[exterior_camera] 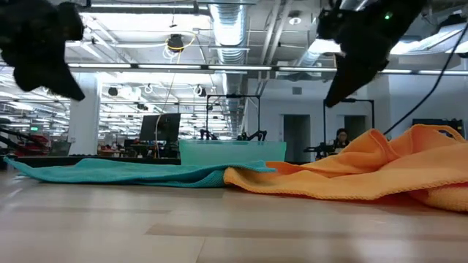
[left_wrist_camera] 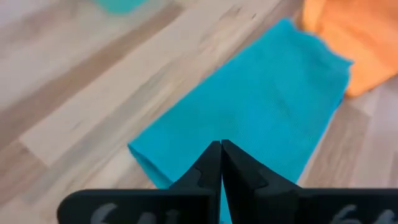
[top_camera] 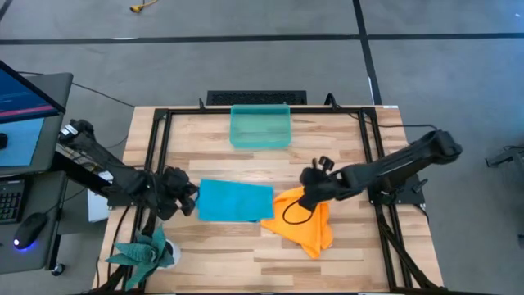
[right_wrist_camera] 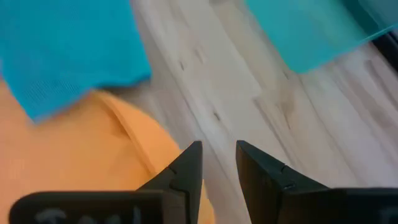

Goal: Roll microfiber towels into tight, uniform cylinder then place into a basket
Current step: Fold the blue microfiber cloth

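The teal-blue towel (top_camera: 235, 200) is lying flat and spread out in the middle of the wooden surface (top_camera: 344, 250), and its right edge is tucking in against the orange-yellow towel (top_camera: 307, 225), which is sitting rumpled and bunched just beside it. Behind both of them, toward the far edge of the surface, the translucent teal basket (top_camera: 260, 126) is standing well apart from the cloths.

The left end effector (top_camera: 187, 199) is hovering at the teal towel's left edge, fingers clenched tight against each other; in its own wrist view the two dark fingertips (left_wrist_camera: 211, 163) are pressing together over the blue cloth, and nothing is showing between them. Across the way, the right end effector (top_camera: 304, 197) is hanging above the upper corner of the orange towel, its fingers (right_wrist_camera: 186, 165) standing parted with bare wood and orange fabric showing through the gap, gripping nothing.

From table height, both arms are showing lifted off the cloths, the orange towel is heaping up higher than the flat teal one.

At the near left corner a green spiky plant (top_camera: 146, 251) is sitting in its pot.
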Available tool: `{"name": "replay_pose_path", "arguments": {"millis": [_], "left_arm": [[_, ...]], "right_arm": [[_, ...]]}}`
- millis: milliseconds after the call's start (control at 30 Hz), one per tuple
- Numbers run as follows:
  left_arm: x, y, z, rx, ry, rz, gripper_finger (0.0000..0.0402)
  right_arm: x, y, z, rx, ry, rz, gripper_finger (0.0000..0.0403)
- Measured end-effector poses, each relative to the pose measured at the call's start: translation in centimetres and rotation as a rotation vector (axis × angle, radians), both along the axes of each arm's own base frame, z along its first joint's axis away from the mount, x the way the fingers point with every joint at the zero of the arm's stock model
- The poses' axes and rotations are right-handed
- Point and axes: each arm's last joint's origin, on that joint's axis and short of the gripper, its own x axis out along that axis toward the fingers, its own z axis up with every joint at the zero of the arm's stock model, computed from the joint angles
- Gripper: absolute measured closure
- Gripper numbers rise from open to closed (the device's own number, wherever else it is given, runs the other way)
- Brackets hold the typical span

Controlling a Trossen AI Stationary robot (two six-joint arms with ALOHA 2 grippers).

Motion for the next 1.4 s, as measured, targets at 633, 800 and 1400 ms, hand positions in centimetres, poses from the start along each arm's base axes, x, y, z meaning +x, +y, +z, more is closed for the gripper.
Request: {"name": "replay_pose_path", "arguments": {"millis": [633, 800, 1400], "left_arm": [[2.2, 3.3, 0.5, -0.087, 0.06, 0.127, 0.0306], [2.9, 3.7, -0.5, -0.149, 0.153, 0.147, 0.0292], [4.2, 3.9, -3.9, -0.246, 0.341, 0.22, 0.0292]], "right_arm": [[1.9, 0.6, -5.8, 0.064, -0.148, 0.003, 0.0283], [2.4, 0.4, -6.2, 0.101, -0.135, 0.019, 0.0283], [2.4, 0.3, -5.2, 0.101, -0.169, 0.064, 0.0283]]}}
